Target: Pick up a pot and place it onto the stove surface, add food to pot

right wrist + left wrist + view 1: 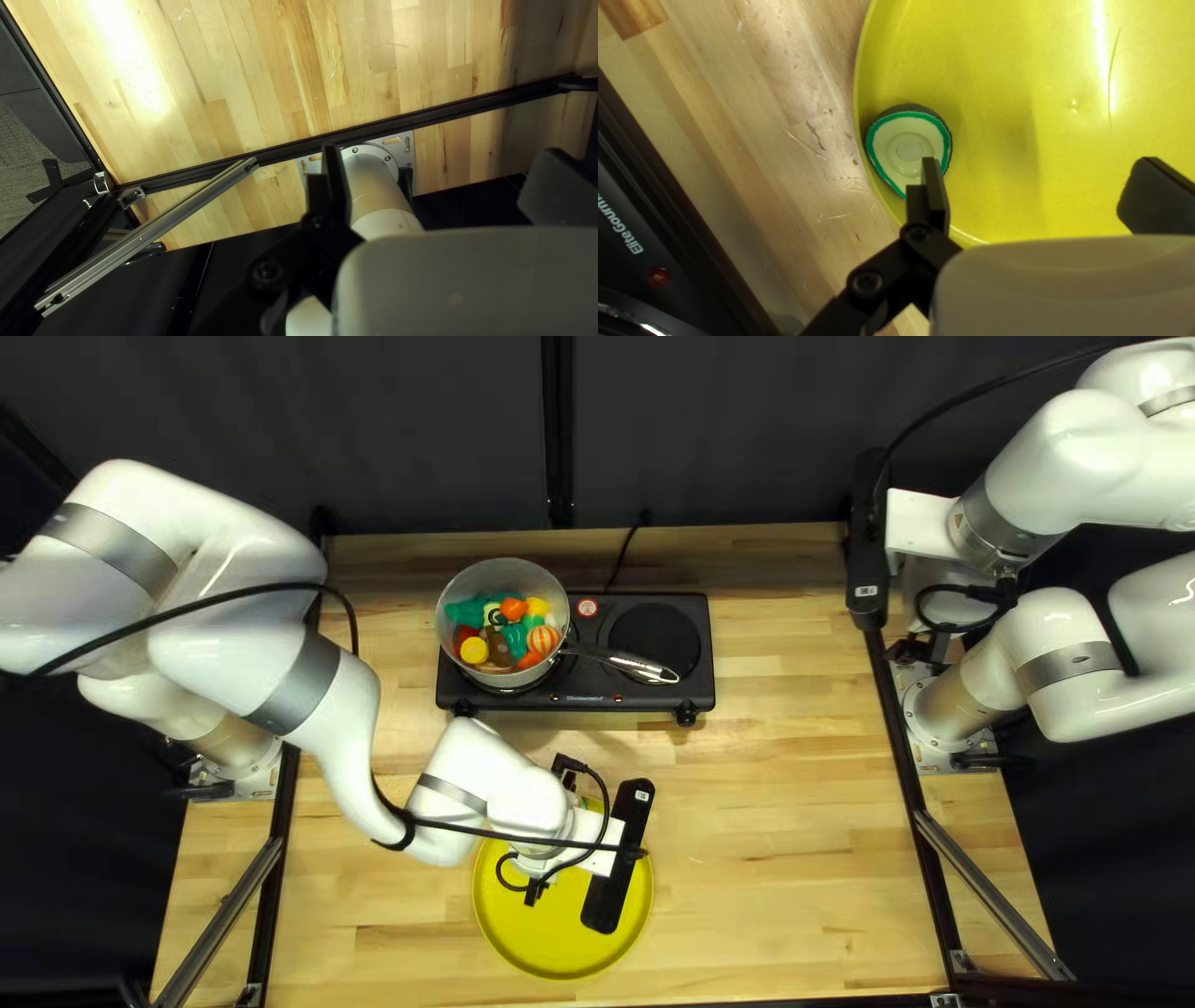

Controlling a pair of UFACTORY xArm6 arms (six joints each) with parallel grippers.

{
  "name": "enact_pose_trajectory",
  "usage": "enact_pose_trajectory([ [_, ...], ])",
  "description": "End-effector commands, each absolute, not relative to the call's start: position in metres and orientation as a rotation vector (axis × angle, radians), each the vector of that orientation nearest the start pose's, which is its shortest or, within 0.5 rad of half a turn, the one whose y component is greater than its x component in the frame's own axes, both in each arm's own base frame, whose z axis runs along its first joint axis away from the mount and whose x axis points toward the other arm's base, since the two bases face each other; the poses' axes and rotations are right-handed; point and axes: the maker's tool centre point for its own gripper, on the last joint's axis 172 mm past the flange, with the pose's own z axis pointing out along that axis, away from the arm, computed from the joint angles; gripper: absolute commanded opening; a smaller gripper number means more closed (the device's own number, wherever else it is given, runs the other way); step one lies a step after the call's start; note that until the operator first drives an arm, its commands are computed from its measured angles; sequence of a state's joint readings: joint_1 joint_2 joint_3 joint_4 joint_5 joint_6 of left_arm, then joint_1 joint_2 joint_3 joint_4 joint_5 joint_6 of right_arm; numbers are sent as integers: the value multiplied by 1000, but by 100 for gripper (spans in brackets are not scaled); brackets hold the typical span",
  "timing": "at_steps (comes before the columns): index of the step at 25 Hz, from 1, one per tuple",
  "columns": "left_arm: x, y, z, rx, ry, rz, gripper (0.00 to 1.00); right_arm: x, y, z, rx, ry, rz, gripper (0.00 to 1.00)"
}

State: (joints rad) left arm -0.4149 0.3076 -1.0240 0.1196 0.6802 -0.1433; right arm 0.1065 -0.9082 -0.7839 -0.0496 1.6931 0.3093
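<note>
Green-rimmed food [890, 142] seemingly below fingertip [932, 177]; left pincer [618, 856] gapes empty, right pincer [865, 548] too.

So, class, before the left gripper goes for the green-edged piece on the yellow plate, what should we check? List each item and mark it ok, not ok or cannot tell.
1. Pot on the stove: ok.
2. Food already in the pot: ok.
3. Left gripper open: ok.
4. Piece centred between its fingers: not ok; it lies off to one finger's side, near the plate's rim.
5. Fingertips low enough to grasp: cannot tell.
6. Right gripper away from pot and plate: ok.
</note>
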Motion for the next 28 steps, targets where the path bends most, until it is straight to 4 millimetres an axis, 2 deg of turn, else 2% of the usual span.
enact_pose_trajectory([
  [1, 469, -184, 39, -3016, 559, -80, 100, 215, 9, 334, -3173, 332, -15, 100],
  [7, 467, -158, 27, -3019, 524, -87, 100, 215, 9, 334, -3173, 332, -15, 100],
  [12, 466, -150, 21, -3026, 498, -98, 100, 215, 9, 334, -3173, 332, -15, 100],
  [18, 468, -158, 20, -3026, 490, -107, 100, 215, 9, 334, -3173, 332, -15, 100],
  [23, 464, -177, 30, -3005, 475, -95, 100, 215, 9, 334, -3173, 332, -15, 100],
  [28, 470, -196, 30, -2987, 440, -78, 100, 215, 9, 334, -3173, 332, -15, 100],
])
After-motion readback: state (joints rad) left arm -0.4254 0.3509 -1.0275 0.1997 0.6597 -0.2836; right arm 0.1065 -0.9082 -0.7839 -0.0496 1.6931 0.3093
